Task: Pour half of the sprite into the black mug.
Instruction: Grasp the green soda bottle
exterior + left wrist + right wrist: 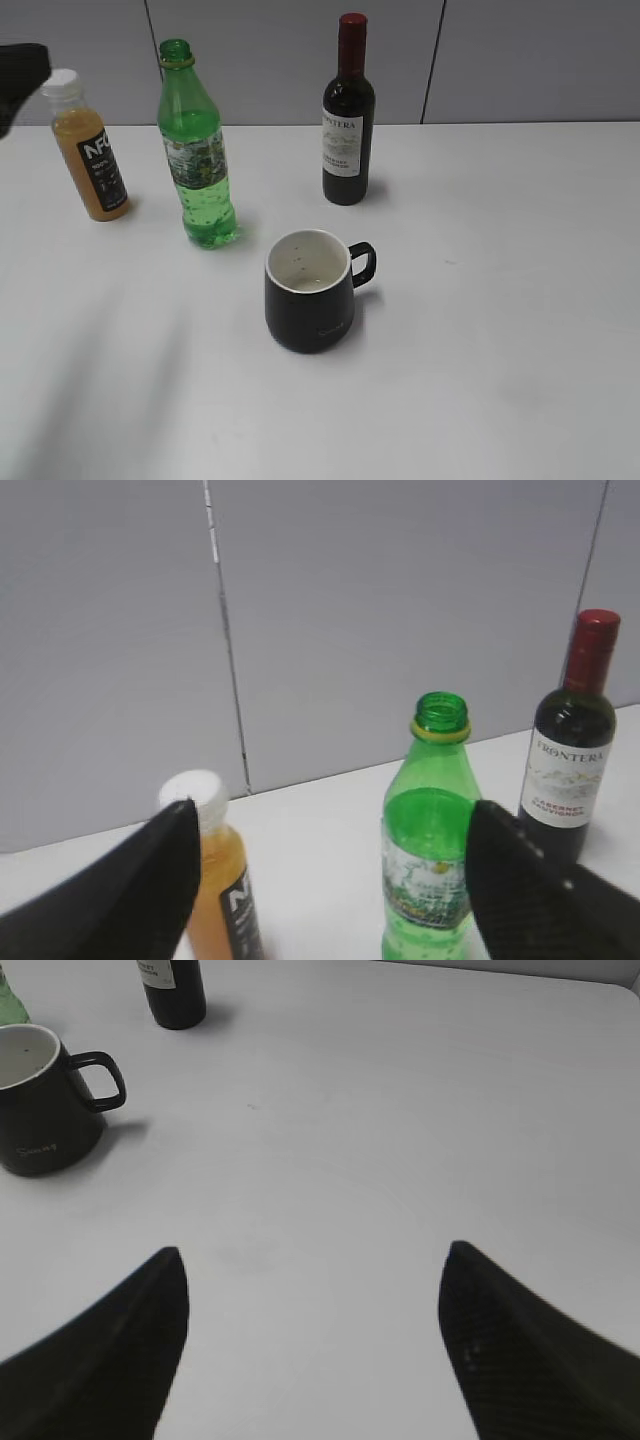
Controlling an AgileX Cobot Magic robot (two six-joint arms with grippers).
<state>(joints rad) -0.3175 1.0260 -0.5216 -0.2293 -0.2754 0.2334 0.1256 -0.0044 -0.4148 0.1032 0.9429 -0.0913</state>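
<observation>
The sprite [197,150] is a green uncapped bottle standing upright at the left rear of the table; it also shows in the left wrist view [430,840]. The black mug [308,290], white inside, stands in front of it with its handle to the right; it also shows in the right wrist view [42,1100]. My left gripper [330,825] is open and empty, short of the sprite, which sits toward its right finger. Only a dark part of that arm [18,75] shows at the exterior view's left edge. My right gripper [312,1260] is open and empty above bare table, right of the mug.
An orange juice bottle [90,150] with a white cap stands left of the sprite. A dark wine bottle [348,115] with a red top stands behind the mug. A grey panelled wall [300,50] runs behind the white table [500,300].
</observation>
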